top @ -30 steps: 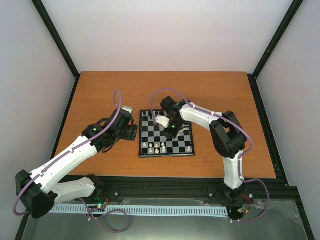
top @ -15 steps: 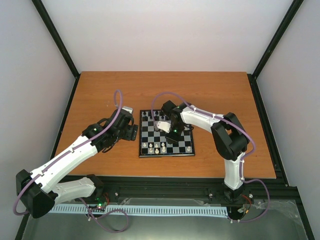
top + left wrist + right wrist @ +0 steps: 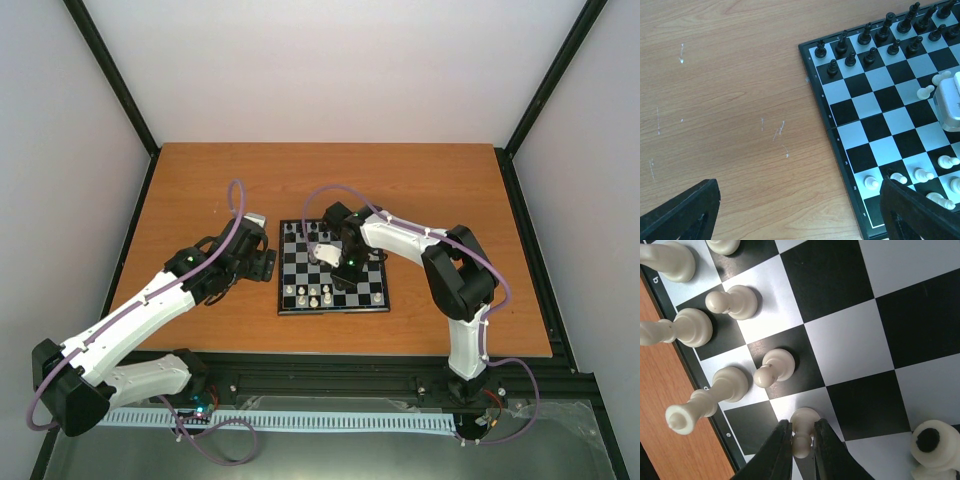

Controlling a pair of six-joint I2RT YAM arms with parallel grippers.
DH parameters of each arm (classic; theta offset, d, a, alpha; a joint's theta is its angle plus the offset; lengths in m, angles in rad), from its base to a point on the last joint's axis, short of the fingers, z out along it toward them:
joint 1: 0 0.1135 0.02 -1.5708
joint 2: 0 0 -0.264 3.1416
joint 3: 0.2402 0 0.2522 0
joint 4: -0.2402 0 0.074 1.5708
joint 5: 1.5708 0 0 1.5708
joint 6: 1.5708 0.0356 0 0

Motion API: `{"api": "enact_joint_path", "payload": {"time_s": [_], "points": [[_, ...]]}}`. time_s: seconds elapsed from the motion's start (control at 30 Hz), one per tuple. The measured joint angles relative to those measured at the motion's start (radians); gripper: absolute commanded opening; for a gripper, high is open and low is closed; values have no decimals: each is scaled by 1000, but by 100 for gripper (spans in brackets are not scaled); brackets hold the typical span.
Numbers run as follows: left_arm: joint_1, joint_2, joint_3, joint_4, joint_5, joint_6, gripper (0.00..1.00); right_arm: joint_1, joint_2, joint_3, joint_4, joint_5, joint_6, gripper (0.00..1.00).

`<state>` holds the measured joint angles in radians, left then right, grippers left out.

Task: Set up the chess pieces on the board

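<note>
One cream, round-headed pawn (image 3: 802, 434) we find pinched in the right gripper (image 3: 802, 424) on the chequered board (image 3: 840, 355); left gripper (image 3: 799, 197) spread wide.

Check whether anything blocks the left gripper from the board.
Nothing visible does. The left gripper hangs open beside the board, off its left rim, and only bare table lies between them.
</note>
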<state>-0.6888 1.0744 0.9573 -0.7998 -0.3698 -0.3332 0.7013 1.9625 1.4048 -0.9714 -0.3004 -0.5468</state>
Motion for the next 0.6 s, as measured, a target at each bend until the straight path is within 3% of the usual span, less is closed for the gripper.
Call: {"api": "enact_joint_path", "payload": {"time_s": [0.6], "points": [[0,0,0,0,0,0,89,-7,-8,4,-21,-34,-9,23]]}}
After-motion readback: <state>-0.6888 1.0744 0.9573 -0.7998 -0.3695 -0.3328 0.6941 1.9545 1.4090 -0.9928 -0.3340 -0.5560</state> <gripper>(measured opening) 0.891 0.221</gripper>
